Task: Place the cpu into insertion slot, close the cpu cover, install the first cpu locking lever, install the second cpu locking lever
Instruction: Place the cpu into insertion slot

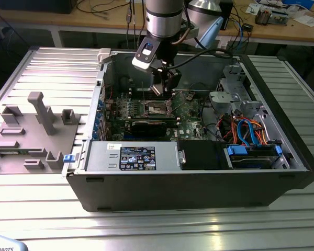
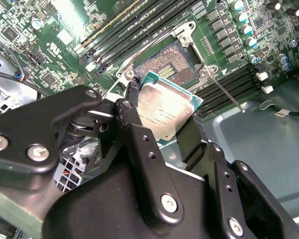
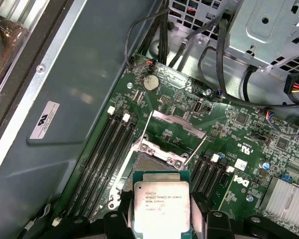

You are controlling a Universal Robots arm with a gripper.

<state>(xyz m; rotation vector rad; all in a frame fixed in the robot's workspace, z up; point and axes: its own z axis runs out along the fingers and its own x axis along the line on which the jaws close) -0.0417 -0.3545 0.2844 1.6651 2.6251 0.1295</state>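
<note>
Second wrist view: one cpu (image 2: 167, 112)

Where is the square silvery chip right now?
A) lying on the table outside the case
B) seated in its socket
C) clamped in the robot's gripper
C: the gripper clamps the cpu by its edges, and the insertion slot beyond it lies bare.

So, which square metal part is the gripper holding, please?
The cpu, solid silvery top, clamped in the gripper near the insertion slot; the windowed cpu cover stands open.
</note>
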